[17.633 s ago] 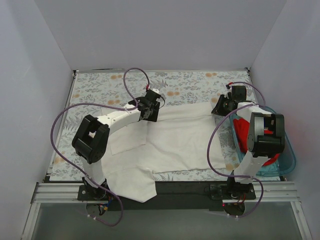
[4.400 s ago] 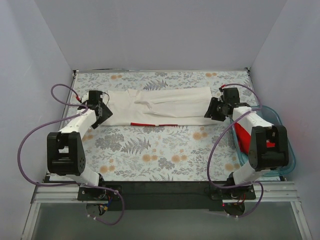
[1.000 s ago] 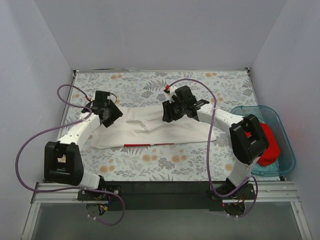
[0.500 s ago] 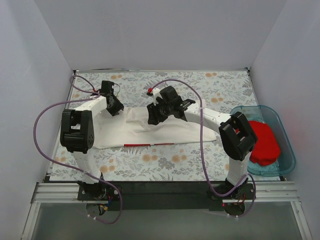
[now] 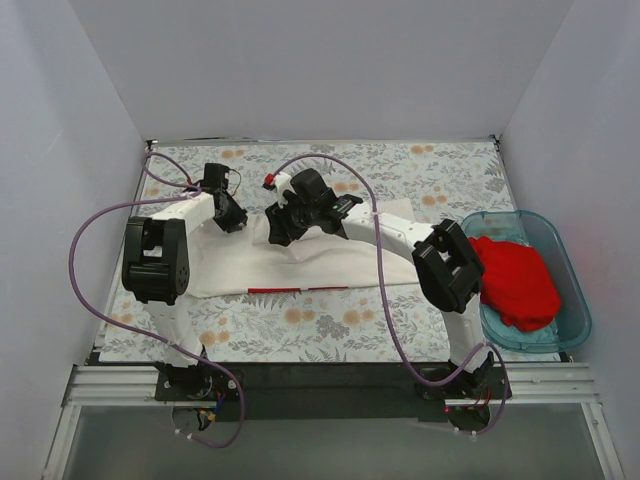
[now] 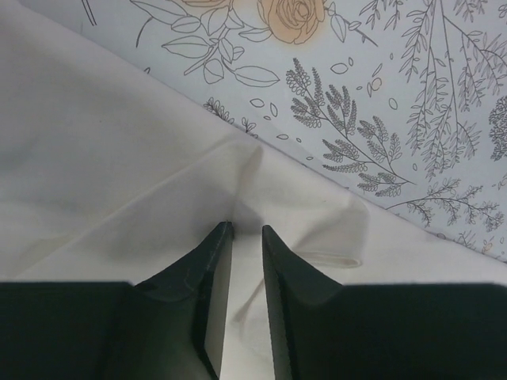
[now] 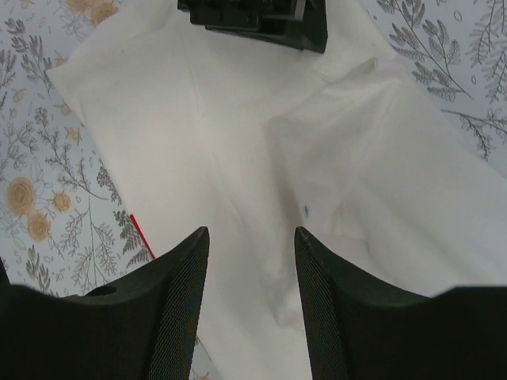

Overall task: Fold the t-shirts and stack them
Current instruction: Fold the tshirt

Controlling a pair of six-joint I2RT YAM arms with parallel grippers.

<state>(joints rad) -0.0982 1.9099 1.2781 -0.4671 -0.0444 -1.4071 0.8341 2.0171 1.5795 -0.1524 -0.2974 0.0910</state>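
The white t-shirt (image 5: 340, 265) lies folded into a long strip across the floral table, with a thin red print edge (image 5: 300, 290) at its near side. My left gripper (image 5: 232, 215) sits at its far left corner, its jaws nearly closed and coming together over the white cloth (image 6: 119, 182). My right gripper (image 5: 278, 232) hovers open just right of it over the shirt (image 7: 238, 142), with nothing between its fingers (image 7: 178, 277). The left gripper (image 7: 257, 20) shows at the top of the right wrist view. The red t-shirt (image 5: 515, 280) lies bunched in the tub.
The translucent blue tub (image 5: 580, 320) stands at the table's right edge. The floral table cover (image 5: 300, 330) shows bare in front of the shirt and behind it. Purple cables loop over both arms. White walls enclose the table on three sides.
My right gripper has slid left along the white shirt until close beside the left gripper. My left gripper moved left and lower overall, then held still. The red shirt shows more fully.
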